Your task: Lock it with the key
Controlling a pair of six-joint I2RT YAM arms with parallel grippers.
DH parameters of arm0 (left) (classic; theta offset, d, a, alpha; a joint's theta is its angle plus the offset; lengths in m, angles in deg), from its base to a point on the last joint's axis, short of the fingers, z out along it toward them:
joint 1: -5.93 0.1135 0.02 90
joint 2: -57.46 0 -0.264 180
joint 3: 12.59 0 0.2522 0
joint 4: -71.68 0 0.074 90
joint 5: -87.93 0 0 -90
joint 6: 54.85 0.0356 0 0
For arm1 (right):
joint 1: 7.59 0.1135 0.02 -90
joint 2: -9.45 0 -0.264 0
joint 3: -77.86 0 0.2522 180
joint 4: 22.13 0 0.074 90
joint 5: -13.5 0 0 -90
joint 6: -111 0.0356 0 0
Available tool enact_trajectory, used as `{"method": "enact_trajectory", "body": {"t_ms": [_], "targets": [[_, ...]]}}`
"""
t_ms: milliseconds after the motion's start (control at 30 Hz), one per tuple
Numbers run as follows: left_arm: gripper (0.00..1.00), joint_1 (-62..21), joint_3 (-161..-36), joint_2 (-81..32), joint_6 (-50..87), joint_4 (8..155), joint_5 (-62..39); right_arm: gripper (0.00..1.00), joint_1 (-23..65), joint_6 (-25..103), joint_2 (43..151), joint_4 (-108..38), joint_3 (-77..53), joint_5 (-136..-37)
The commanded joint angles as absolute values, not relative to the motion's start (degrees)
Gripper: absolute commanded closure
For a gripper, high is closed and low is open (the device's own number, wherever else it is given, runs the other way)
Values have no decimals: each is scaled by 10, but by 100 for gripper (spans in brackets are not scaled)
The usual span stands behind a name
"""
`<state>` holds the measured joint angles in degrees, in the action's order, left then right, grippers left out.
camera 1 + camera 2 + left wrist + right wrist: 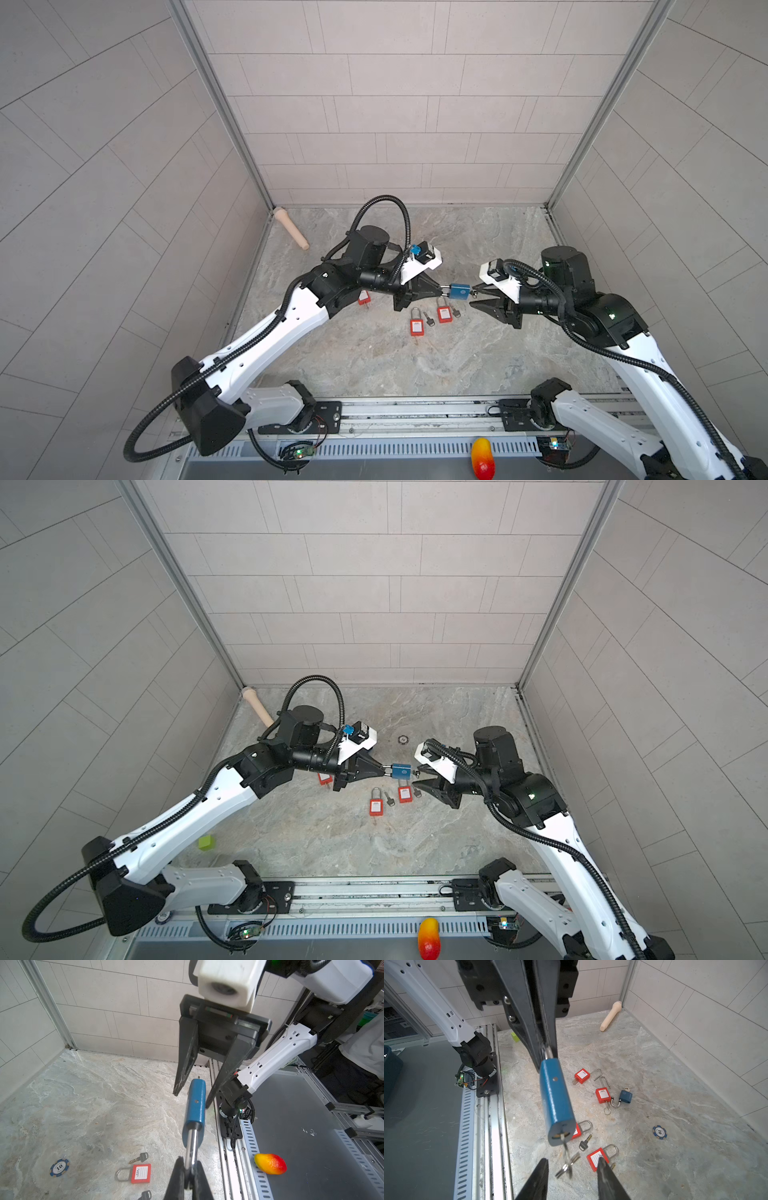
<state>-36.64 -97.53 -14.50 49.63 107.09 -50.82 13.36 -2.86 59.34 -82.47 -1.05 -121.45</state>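
Left gripper [439, 287] clamps the steel shackle [192, 1145] of the blue metal padlock [459, 291], held aloft between the arms. Right gripper [573, 1160] stands part open astride the inserted silver key [564, 1145]. Next, likely: grip key, turn.

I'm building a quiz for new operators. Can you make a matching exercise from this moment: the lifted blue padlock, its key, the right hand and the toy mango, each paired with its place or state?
Things
1. blue padlock
2. key
3. right hand
4. toy mango

Places or states
A. lies on the grey metal deck
B. open, gripping nothing
C. stuck in the padlock's keyhole
D. held in the air by its shackle in the left hand

Pairs: 1-D; 2-C; 3-B; 4-A
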Motion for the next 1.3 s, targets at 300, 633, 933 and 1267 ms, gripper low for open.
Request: {"method": "enact_trajectory", "body": {"t_ms": [300, 633, 933, 1267], "targets": [[100, -371, -1016, -130, 547, 1094, -512, 76, 132, -56, 604, -843, -39, -1258], [100, -371, -1015, -133, 547, 1096, -522, 83, 132, -55, 603, -822, -31, -1267], [100, -371, -1013, -135, 546, 1096, -521, 82, 132, -46, 604, -813, -24, -1286], [100, -371, -1011, -133, 553, 1099, -510, 100, 132, -59, 594, -828, -9, -1253]]}}
